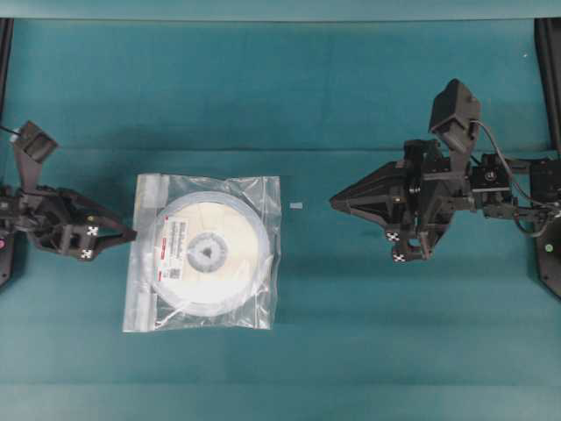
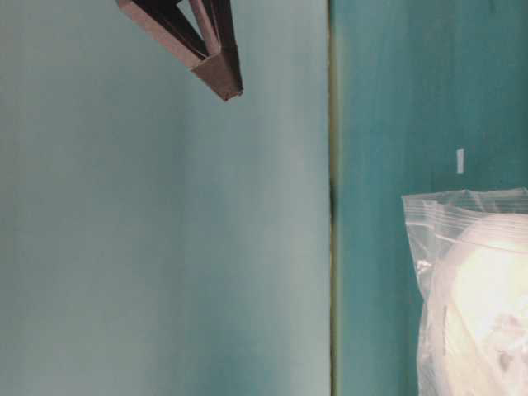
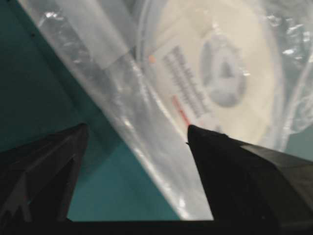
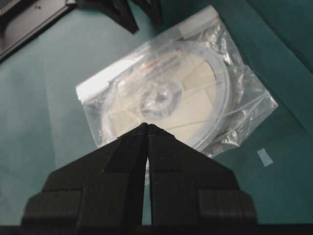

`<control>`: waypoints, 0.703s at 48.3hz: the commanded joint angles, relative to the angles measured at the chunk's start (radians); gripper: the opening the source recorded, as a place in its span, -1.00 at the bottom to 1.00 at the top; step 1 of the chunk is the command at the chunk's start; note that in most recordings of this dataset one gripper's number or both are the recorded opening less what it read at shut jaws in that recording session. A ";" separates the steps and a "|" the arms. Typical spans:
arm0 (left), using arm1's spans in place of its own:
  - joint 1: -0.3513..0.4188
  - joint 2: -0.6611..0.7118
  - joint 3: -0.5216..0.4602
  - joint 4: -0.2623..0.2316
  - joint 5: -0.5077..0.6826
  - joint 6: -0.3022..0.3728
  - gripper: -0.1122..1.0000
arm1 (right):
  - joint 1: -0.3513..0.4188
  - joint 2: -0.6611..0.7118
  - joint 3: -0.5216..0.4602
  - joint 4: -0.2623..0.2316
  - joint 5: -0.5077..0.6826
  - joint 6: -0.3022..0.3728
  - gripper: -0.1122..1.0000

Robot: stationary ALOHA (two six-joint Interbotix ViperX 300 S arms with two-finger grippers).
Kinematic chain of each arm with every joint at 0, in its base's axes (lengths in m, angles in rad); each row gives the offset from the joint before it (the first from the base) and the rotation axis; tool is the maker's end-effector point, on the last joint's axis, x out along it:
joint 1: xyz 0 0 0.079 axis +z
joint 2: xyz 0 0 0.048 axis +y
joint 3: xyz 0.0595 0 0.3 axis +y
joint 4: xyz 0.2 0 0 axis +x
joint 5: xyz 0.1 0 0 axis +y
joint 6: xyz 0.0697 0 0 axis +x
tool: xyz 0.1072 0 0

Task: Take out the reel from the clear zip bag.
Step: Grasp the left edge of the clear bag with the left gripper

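Left gripper [image 1: 130, 234], jaws spread wide, sits just left of the clear zip bag [image 1: 263, 193], facing its zip strip edge. Reel [image 1: 210, 253] inside, flat on table. Right gripper [image 1: 333, 203] shut, farther off right.

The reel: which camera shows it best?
The overhead view: the whole reel shows flat inside the bag. The right wrist view has its near edge behind the claw; left wrist and table-level views crop it.
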 commanded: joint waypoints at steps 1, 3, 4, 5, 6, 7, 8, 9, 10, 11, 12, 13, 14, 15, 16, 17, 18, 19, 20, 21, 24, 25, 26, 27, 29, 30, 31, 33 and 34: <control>-0.002 0.064 -0.021 0.003 -0.048 0.003 0.84 | -0.002 -0.003 -0.020 0.002 -0.005 0.009 -0.79; -0.002 0.091 -0.028 0.003 -0.063 0.002 0.84 | -0.002 -0.005 -0.020 0.002 -0.005 0.009 -0.79; -0.002 0.101 -0.031 0.003 -0.072 0.003 0.84 | -0.002 -0.005 -0.020 0.002 -0.005 0.009 -0.79; -0.002 0.114 -0.034 0.003 -0.078 0.003 0.84 | 0.000 -0.005 -0.020 0.002 -0.005 0.009 -0.79; -0.002 0.124 -0.038 0.003 -0.084 0.003 0.84 | -0.002 -0.005 -0.020 0.002 -0.005 0.009 -0.79; -0.002 0.135 -0.041 0.003 -0.091 0.003 0.84 | -0.002 -0.005 -0.020 0.002 -0.005 0.009 -0.79; -0.002 0.144 -0.044 0.003 -0.098 0.003 0.84 | -0.002 -0.005 -0.020 0.002 -0.005 0.009 -0.79; -0.002 0.153 -0.049 0.003 -0.104 0.003 0.84 | -0.002 -0.005 -0.020 0.002 -0.005 0.009 -0.79; -0.002 0.161 -0.054 0.003 -0.109 0.003 0.84 | -0.002 -0.005 -0.018 0.002 -0.005 0.009 -0.79; -0.002 0.169 -0.057 0.003 -0.112 0.003 0.84 | -0.002 -0.005 -0.020 0.002 -0.005 0.009 -0.79; -0.003 0.173 -0.061 0.003 -0.112 0.003 0.84 | -0.002 -0.005 -0.020 0.002 -0.005 0.009 -0.79; -0.003 0.178 -0.064 0.003 -0.114 0.003 0.84 | -0.002 -0.005 -0.020 0.002 -0.005 0.009 -0.79; -0.005 0.184 -0.067 0.003 -0.112 0.003 0.84 | -0.002 -0.005 -0.020 0.002 -0.005 0.009 -0.79; -0.005 0.187 -0.067 0.003 -0.114 0.003 0.84 | -0.002 -0.005 -0.020 0.002 -0.003 0.009 -0.79; -0.006 0.187 -0.067 0.003 -0.114 0.003 0.84 | -0.002 -0.005 -0.020 0.002 -0.005 0.009 -0.79; -0.006 0.189 -0.067 0.003 -0.114 0.003 0.84 | -0.002 -0.005 -0.020 0.002 -0.005 0.009 -0.79; -0.009 0.187 -0.067 0.003 -0.117 0.003 0.84 | -0.002 -0.005 -0.020 0.002 -0.005 0.009 -0.79; -0.009 0.187 -0.066 0.003 -0.117 0.003 0.84 | 0.000 -0.005 -0.020 0.002 -0.005 0.009 -0.79; -0.011 0.187 -0.066 0.003 -0.118 0.003 0.84 | -0.002 -0.005 -0.020 0.002 -0.005 0.009 -0.79; -0.011 0.186 -0.066 0.003 -0.118 0.003 0.83 | -0.002 -0.005 -0.020 0.002 -0.005 0.008 -0.79; -0.015 0.184 -0.066 0.003 -0.117 0.003 0.82 | -0.002 -0.005 -0.020 0.002 -0.005 0.008 -0.79; -0.017 0.186 -0.067 0.003 -0.115 0.003 0.82 | -0.003 -0.005 -0.020 0.002 -0.005 0.008 -0.79; -0.018 0.186 -0.069 0.003 -0.112 0.003 0.82 | -0.003 -0.005 -0.020 0.002 -0.005 0.008 -0.79; -0.020 0.184 -0.071 0.003 -0.114 0.003 0.81 | -0.002 -0.005 -0.020 0.002 -0.003 0.008 -0.79; -0.021 0.186 -0.074 0.003 -0.112 0.003 0.78 | -0.002 -0.005 -0.020 0.002 -0.005 0.009 -0.79; -0.021 0.186 -0.074 0.003 -0.112 0.003 0.77 | -0.002 -0.005 -0.020 0.002 -0.005 0.008 -0.79; -0.021 0.186 -0.075 0.003 -0.110 0.003 0.74 | -0.003 -0.005 -0.020 0.002 -0.005 0.009 -0.79; -0.021 0.184 -0.077 0.003 -0.109 0.003 0.67 | -0.002 -0.005 -0.020 0.002 -0.005 0.009 -0.79; -0.021 0.184 -0.078 0.003 -0.106 0.003 0.61 | -0.002 -0.005 -0.018 0.002 -0.003 0.009 -0.79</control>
